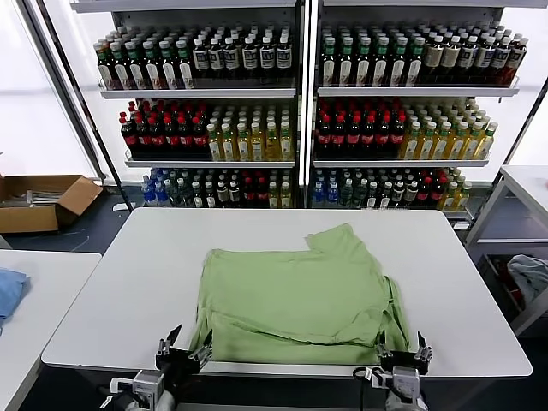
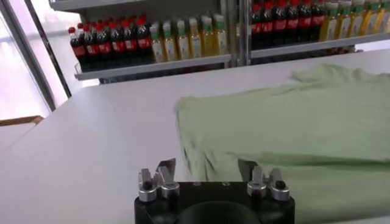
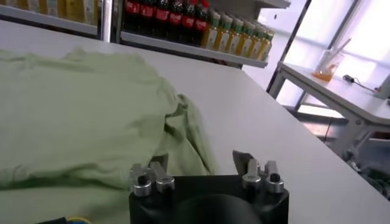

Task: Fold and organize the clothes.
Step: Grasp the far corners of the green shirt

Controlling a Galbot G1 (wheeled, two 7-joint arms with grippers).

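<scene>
The light green clothes (image 1: 295, 300) lie folded on the white table (image 1: 128, 282), plain back up, with one sleeve pointing toward the far side. At the near left corner of the shirt my left gripper (image 1: 184, 345) stands open, its fingers apart and nothing between them. My right gripper (image 1: 402, 353) is open at the near right corner, also empty. The left wrist view shows the clothes (image 2: 286, 131) spread beyond the open left gripper (image 2: 207, 169). In the right wrist view the clothes (image 3: 79, 115) bunch up just ahead of the open right gripper (image 3: 202, 159).
Shelves of bottles (image 1: 295, 111) stand behind the table. A cardboard box (image 1: 38, 201) sits on the floor at far left. A side table on the left carries a blue cloth (image 1: 8, 291). Another table (image 1: 527, 193) stands to the right, with a pale cloth (image 1: 529, 278) below it.
</scene>
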